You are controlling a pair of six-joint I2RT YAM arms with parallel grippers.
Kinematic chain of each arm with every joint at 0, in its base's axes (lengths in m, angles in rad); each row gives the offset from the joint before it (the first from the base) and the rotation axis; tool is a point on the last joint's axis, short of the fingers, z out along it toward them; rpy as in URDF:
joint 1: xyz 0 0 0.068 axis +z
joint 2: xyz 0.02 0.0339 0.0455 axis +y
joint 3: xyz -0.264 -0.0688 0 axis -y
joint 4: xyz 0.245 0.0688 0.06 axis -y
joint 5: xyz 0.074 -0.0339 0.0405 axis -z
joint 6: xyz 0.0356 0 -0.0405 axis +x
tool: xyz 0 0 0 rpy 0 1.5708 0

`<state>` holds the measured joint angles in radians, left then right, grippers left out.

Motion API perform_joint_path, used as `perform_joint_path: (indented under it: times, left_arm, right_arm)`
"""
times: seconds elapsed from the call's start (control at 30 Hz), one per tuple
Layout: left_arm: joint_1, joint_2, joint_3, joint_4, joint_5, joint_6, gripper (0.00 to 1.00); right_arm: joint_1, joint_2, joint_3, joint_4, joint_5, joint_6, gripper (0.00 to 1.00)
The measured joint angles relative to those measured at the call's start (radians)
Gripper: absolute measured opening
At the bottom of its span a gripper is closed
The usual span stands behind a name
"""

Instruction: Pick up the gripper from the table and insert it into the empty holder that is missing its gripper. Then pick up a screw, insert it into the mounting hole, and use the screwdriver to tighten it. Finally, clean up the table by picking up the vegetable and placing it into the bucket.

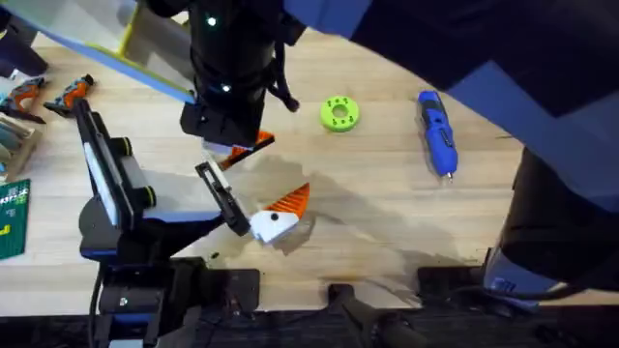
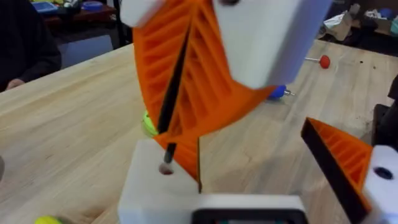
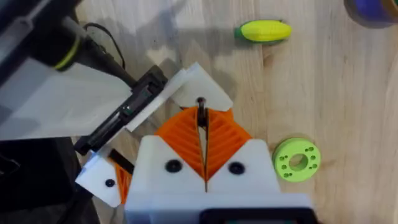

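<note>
You are doing the screw step: your right gripper (image 3: 202,134) is pinching a thin dark screw (image 3: 201,112) between closed pads and lowering it at the white holder (image 2: 155,186) near the table's middle. The left gripper (image 2: 249,165) is standing open, gripping nothing. Next, you need the screw upright in the hole, then the screwdriver (image 1: 435,130) from the far right.

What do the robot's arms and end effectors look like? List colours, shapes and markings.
Both arms are black. The right arm carries small green lights. The right end effector has white angular finger blocks with dark round holes and orange ribbed wedge pads. The left end effector has the same white blocks, and its orange pad has a black face.
</note>
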<state>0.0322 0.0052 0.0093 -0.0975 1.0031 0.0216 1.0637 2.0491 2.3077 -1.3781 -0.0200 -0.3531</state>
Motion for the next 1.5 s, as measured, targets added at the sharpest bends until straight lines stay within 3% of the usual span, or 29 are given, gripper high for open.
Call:
perform_joint_path:
  times: [1.5]
  left_arm:
    - [0.000,0.000,0.000,0.000,0.000,-0.014,0.986]
  right_arm:
    - [-0.006,0.030,0.001,0.002,0.000,0.000,0.006]
